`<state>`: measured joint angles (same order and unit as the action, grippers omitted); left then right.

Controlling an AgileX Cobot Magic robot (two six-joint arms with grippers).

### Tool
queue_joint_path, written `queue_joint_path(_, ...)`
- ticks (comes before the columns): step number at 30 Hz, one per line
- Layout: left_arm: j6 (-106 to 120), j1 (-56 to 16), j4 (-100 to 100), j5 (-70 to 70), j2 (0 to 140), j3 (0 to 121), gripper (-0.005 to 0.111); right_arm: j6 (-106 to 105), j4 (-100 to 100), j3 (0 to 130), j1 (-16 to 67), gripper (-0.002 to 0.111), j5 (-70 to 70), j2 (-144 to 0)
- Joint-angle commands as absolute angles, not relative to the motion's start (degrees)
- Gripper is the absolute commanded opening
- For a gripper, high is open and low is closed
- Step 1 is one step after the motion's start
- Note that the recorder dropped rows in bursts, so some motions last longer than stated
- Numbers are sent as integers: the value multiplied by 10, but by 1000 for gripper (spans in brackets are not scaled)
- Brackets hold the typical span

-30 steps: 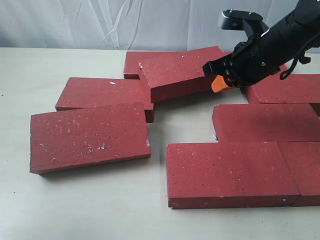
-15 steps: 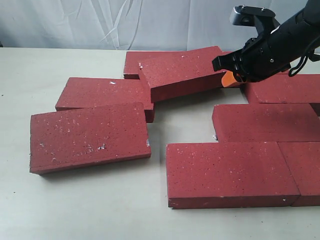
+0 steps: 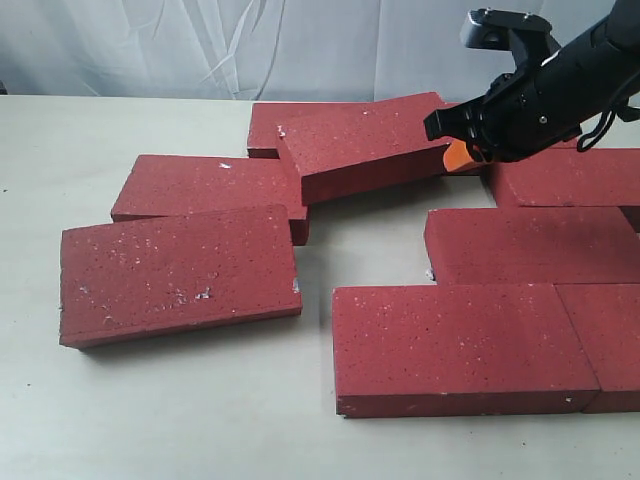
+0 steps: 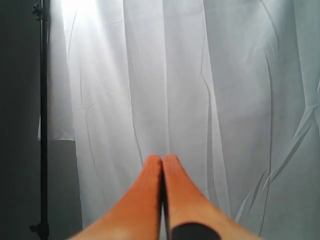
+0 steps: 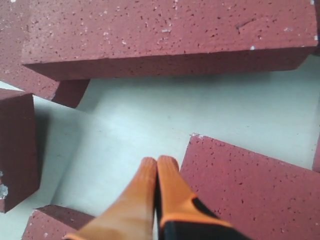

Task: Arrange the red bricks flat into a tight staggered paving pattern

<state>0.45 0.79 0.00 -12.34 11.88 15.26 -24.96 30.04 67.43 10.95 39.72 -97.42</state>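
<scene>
Several red bricks lie on the pale table [image 3: 150, 410]. One red brick [image 3: 360, 145] sits tilted, propped on a flat brick [image 3: 268, 122] behind it. Two more lie at the left [image 3: 205, 188] [image 3: 178, 272], and others are laid flat at the right [image 3: 530, 245] [image 3: 460, 345] [image 3: 575, 178]. My right gripper [image 3: 457, 157] hovers by the tilted brick's right end, shut and empty. In the right wrist view its fingertips [image 5: 159, 161] point at bare table between the tilted brick [image 5: 170, 35] and a flat brick [image 5: 250, 185]. My left gripper [image 4: 162, 159] is shut and empty, facing the curtain.
A white curtain [image 3: 200, 45] hangs behind the table. A black stand pole [image 4: 44, 125] shows in the left wrist view. Bare table [image 3: 370, 225] lies between the left and right brick groups. A further brick [image 3: 612, 340] reaches the right edge of the view.
My right gripper has shifted slightly to the right, away from the tilted brick's end, then held still. The bricks have not moved.
</scene>
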Motion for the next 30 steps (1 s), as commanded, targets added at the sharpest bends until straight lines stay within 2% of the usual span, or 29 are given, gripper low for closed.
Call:
queue_joint_path(1, 0, 10, -6, -113, 148, 162, 0, -250, 298, 677, 107, -1, 393, -968)
queue_joint_path(12, 0, 10, -28, -112, 169, 176, 0, -248, 304, 677, 108, -1, 394, -984)
queue_joint_path(30, 0, -7, -97, 91, 507, 353, 0, -248, 317, 677, 108, -1, 393, -1009)
